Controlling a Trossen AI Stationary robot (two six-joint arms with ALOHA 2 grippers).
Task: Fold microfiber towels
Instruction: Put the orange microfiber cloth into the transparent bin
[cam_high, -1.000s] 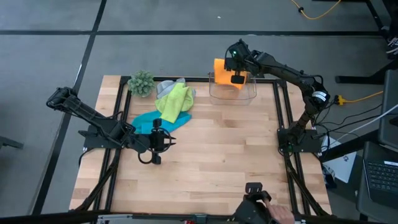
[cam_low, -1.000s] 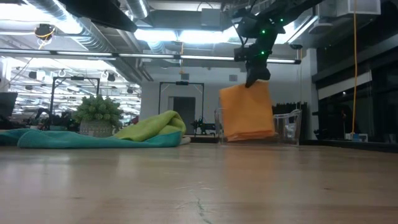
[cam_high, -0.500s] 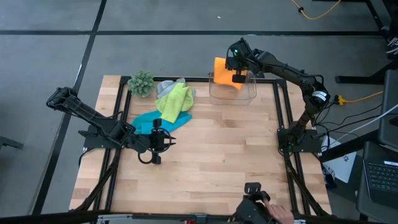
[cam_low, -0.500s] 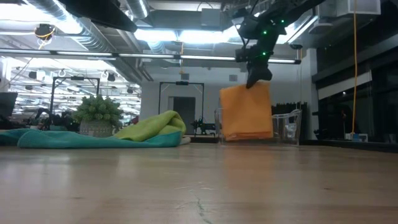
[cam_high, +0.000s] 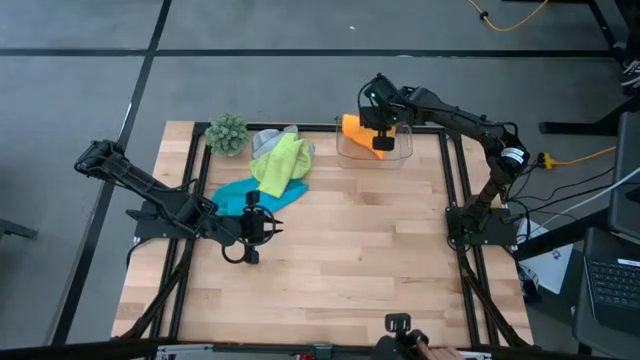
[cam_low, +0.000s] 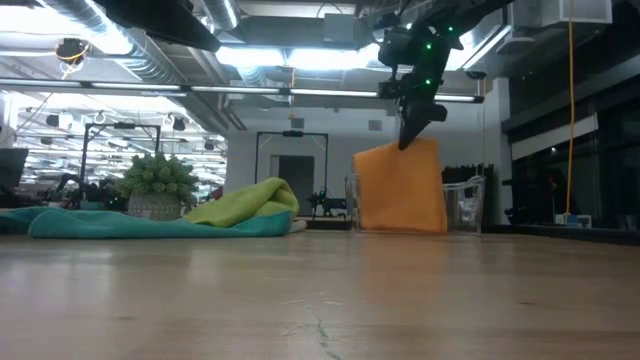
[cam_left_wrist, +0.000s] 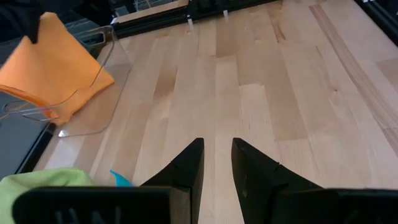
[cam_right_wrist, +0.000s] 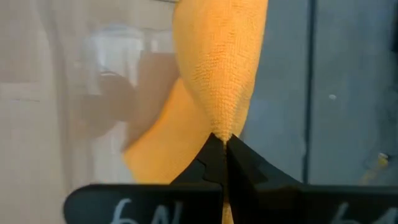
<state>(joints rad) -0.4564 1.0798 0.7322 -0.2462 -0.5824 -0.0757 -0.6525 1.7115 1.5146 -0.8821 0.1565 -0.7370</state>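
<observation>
The right claw (cam_low: 408, 140) is pinched tight on the top edge of the orange towel (cam_low: 400, 187), which hangs into the clear box (cam_high: 375, 146) at the tabletop's (cam_high: 340, 260) far edge. The left claw (cam_high: 258, 228), slightly parted, holds nothing, beside the turquoise towel (cam_high: 228, 195) and lime towel (cam_high: 279, 165). Writing on the right claw is partly readable.

Wooden table (cam_high: 330, 250) carries: plant (cam_high: 228, 132), towel pile (cam_high: 268, 172), clear box (cam_high: 375, 150).

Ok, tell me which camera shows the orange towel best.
The low view: the orange towel hangs full-face from the right gripper. The high view shows a foreshortened bit at the clear box; the left wrist view, a far corner; the right wrist view, a close-up around the pinch.
</observation>
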